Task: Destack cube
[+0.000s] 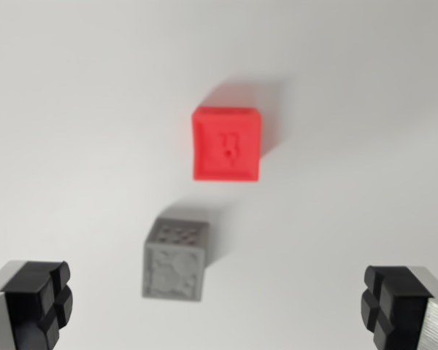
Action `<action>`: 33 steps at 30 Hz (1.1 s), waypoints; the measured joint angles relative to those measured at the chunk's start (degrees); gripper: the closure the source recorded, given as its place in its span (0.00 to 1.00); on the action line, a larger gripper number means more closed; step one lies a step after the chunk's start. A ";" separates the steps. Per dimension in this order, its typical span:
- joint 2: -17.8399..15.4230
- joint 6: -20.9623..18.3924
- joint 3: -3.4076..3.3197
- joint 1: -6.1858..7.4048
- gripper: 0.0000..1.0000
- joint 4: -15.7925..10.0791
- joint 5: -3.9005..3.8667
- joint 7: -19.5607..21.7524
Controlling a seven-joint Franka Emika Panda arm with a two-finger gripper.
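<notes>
Your gripper [219, 306] hangs with its black-padded fingers [40, 302] spread wide, holding nothing. The red plastic cube [227, 144] sits on the white table [73, 109] ahead of the fingers, near centre. The grey textured cube [174, 259] lies nearer, toward the wrist view's left, clearly apart from it, so the cubes look already unstacked.

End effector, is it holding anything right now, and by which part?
Nothing is held. The end effector is open, its fingers empty, with the grey cube and red cube on the table, apart.
</notes>
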 joint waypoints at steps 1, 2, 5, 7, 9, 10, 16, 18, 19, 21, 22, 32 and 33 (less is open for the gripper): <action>-0.20 -0.45 -0.01 0.00 0.00 0.25 -0.06 0.04; -0.39 -0.91 -0.02 0.00 0.00 0.52 -0.12 0.08; -1.01 -2.27 -0.05 0.00 0.00 1.28 -0.25 0.16; -1.31 -2.92 -0.06 0.00 0.00 1.61 -0.30 0.20; -1.65 -3.78 -0.09 0.00 0.00 2.14 -0.35 0.24; -1.79 -4.15 -0.10 0.00 0.00 2.42 -0.38 0.26; -2.47 -6.05 -0.17 0.00 0.00 3.63 -0.53 0.35; -2.59 -6.42 -0.18 0.00 0.00 3.92 -0.55 0.37; -2.66 -6.67 -0.19 0.00 0.00 4.09 -0.56 0.38; -2.77 -7.12 -0.21 0.00 0.00 4.38 -0.59 0.40; -2.81 -7.31 -0.21 0.00 0.00 4.51 -0.60 0.41; -3.02 -8.17 -0.24 0.00 0.00 5.17 -0.64 0.45; -3.01 -8.17 -0.24 0.00 0.00 5.17 -0.64 0.45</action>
